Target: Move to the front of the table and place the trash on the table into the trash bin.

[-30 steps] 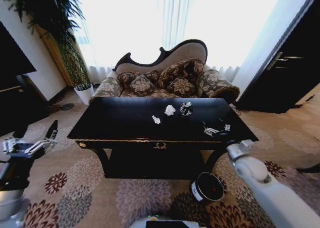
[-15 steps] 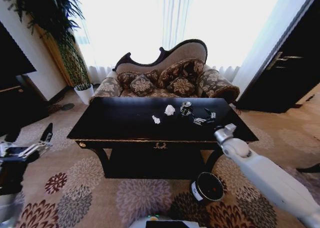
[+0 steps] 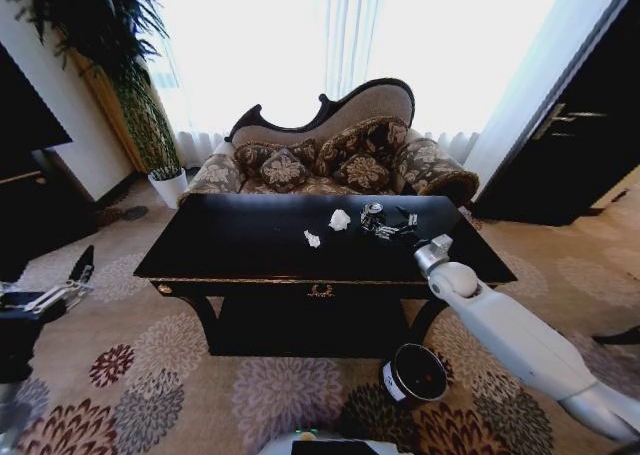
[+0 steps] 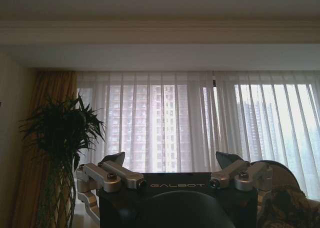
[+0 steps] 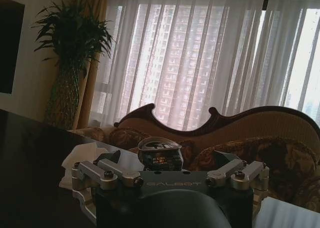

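Since a second ago the right gripper [image 3: 393,224] has swung in from the table's right front corner toward the middle, and now sits just beside the small dark item [image 3: 372,215]; the left gripper [image 3: 62,287] has stayed at the left edge.

From the head camera, the table [image 3: 240,245] stands straight ahead with the sofa [image 3: 330,155] behind it. The dark item lies on the far half of the top, a white paper wad [image 3: 340,219] just to its left and a smaller wad [image 3: 312,239] nearer the front. The trash bin [image 3: 414,374] stands on the carpet [image 3: 150,385] by the table's right front leg, beneath the right arm.

In the left wrist view the left gripper [image 4: 170,160] has its fingers spread wide with nothing between them, aimed at the curtains [image 4: 200,123] and a potted plant [image 4: 62,133] (well away from the table).

In the right wrist view the right gripper [image 5: 167,159] is also wide apart and holds nothing; the dark item [image 5: 160,155] lies straight ahead between the fingertips' line, the paper wad [image 5: 82,158] beside it on the tabletop [image 5: 30,163].
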You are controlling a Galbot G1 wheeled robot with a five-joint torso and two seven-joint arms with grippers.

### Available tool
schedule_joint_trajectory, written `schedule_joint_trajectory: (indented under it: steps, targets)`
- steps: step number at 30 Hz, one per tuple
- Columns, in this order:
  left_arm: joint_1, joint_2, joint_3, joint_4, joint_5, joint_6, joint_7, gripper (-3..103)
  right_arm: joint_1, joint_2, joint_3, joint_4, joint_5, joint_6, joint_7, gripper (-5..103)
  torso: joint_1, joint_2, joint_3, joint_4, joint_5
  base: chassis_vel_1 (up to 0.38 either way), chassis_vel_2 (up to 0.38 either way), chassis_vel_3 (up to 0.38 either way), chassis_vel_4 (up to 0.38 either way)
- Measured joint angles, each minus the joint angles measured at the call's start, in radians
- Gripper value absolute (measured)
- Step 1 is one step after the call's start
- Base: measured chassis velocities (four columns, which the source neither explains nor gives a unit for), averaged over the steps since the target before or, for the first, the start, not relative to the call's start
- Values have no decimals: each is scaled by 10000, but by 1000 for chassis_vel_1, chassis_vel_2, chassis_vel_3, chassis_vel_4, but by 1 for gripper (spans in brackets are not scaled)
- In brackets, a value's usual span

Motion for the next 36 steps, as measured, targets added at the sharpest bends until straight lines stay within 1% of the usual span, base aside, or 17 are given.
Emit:
schedule_joint_trajectory:
  steps: [3,10,13,23,24,25,27,31,33,36]
  targets:
    - [-17,67,-24,31,-23,-18,12,100,198,23,-168,-286,-196,-1,26,100,0,0,0,1,1,0,0,0,0]
    - [-52,69,69,31,0,-27,29,100,543,30,-581,-738,-205,10,35,100,1,0,0,0,0,0,0,0,0]
    - [-38,48,100,29,24,-57,37,100,810,75,-960,-1005,-134,46,28,100,0,1,0,0,2,0,0,0,0]
    - [-14,-30,252,57,254,-195,48,100,1227,189,-1603,-1081,178,49,-130,100,-1,1,0,0,1,0,0,0,0]
    - [-22,-17,253,84,276,-202,48,100,1285,226,-1659,-1069,214,67,-120,103,-1,1,0,0,1,0,0,0,0]
    - [-35,-2,256,126,297,-208,48,100,1351,271,-1720,-1064,228,71,-113,100,-1,1,0,1,1,0,0,0,0]
    - [-46,7,260,156,306,-211,50,100,1391,298,-1763,-1065,224,73,-111,100,-1,1,0,1,1,0,0,0,0]
    - [-99,46,296,292,331,-227,49,100,1551,451,-2006,-1165,63,85,-84,79,-1,1,0,1,0,0,0,0,0]
    - [-109,53,304,310,331,-229,49,100,1568,475,-2040,-1193,6,89,-84,79,-1,1,0,1,-1,0,0,0,0]
    - [-137,105,323,319,145,-223,41,100,1599,545,-2110,-1260,-132,109,-89,62,-1,1,0,0,1,0,0,0,0]
